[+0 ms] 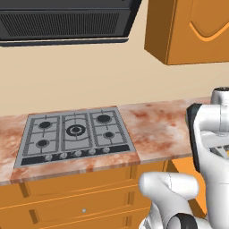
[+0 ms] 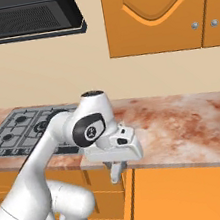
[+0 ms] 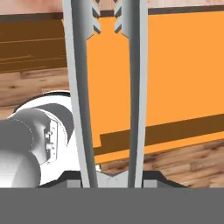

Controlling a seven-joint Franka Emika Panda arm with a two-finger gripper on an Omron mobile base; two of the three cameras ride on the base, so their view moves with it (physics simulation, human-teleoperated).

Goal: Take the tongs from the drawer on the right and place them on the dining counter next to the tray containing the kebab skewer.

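Hand view: the tool (image 3: 113,181) is empty, its slim grey metal fingers (image 3: 133,100) with serrated tips.

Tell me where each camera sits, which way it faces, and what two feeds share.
Left base view: behind the arm's left, facing the hob and marbled counter; white arm at lower right.
Right base view: behind the arm's right, facing the same counter and wall cabinets; arm and hand at lower left.
Hand view: on the hand, looking along the empty fingers toward an orange panel and wood floor.
Shared: both base views show hob, counter and hood.
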